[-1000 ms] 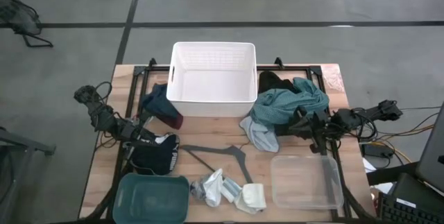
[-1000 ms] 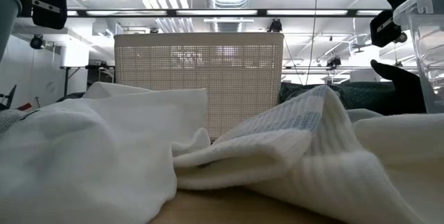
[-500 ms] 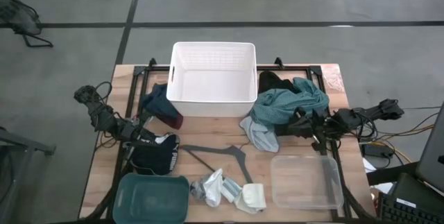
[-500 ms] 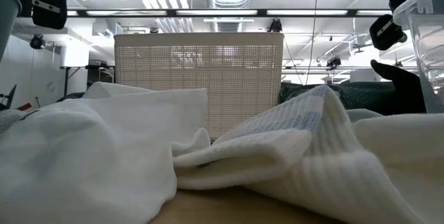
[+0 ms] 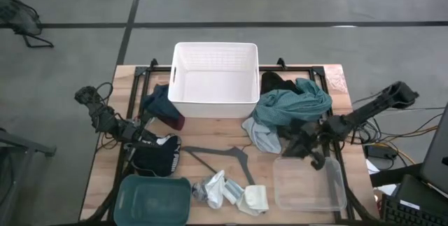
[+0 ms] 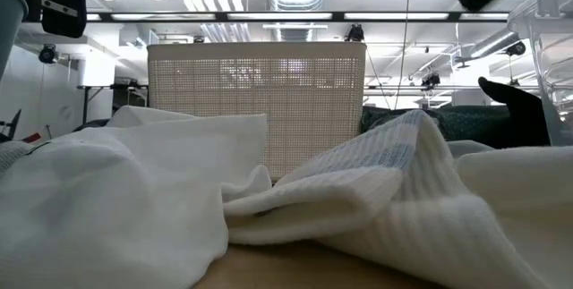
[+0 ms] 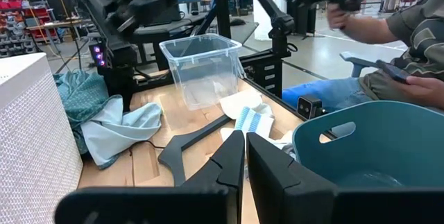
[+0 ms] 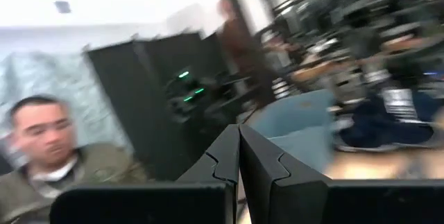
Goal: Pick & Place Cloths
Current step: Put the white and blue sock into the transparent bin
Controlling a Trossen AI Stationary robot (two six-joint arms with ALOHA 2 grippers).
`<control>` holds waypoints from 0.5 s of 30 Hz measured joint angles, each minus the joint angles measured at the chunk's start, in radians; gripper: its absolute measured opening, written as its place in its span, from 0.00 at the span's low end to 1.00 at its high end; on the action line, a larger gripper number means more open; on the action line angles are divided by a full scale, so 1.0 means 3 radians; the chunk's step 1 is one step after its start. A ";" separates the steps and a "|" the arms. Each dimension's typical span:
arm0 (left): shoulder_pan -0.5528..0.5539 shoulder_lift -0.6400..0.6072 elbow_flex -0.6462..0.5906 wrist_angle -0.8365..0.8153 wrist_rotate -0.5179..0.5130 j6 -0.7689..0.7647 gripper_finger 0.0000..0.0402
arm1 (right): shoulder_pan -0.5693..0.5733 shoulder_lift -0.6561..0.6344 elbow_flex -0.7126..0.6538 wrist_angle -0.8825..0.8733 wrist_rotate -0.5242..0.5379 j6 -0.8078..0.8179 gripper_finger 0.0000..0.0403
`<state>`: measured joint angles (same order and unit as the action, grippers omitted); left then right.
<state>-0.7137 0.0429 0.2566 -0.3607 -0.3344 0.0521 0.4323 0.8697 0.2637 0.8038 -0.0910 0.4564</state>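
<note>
The teal cloth [image 5: 294,106] lies heaped right of the white basket [image 5: 215,79], with a black cloth [image 5: 274,82] at its far side and a pale-blue piece [image 5: 262,135] at its near side. A navy and maroon cloth [image 5: 162,107] leans against the basket's left wall. The dark navy cloth with white print [image 5: 159,156] lies near the left edge. Small white pieces [image 5: 225,189] lie by the near edge and fill the low view [image 6: 358,199]. My left gripper [image 5: 152,140] [image 7: 244,148] is shut beside the navy cloth. My right gripper [image 5: 294,147] [image 8: 239,141] is shut, in the air near the teal cloth.
A grey hanger [image 5: 224,157] lies at the table's middle. A teal tub [image 5: 152,199] and a clear plastic container [image 5: 309,182] stand along the near edge. A person [image 7: 409,37] sits beyond the table's near right side.
My right arm has swung upward and its gripper has moved from the teal cloth's right side toward the near edge, over the clear container's far rim, turning as it went. Its fingers stay shut. The cloths have kept their places.
</note>
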 joint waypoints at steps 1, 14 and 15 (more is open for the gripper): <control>-0.0001 0.0000 0.0000 0.0001 0.0000 -0.0001 0.06 | 0.0053 0.0201 0.0193 -0.0014 -0.0003 -0.0001 0.02; 0.0000 0.0000 0.0000 0.0000 0.0000 0.0000 0.06 | 0.0119 0.2137 0.2762 -0.2717 0.0615 -0.0317 0.02; -0.0001 0.0000 0.0000 0.0000 -0.0001 0.0000 0.06 | 0.0119 0.2257 0.2910 -0.2944 0.0666 -0.0305 0.02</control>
<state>-0.7139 0.0429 0.2565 -0.3607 -0.3345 0.0521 0.4679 1.5469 1.1366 -0.0795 0.1087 0.3651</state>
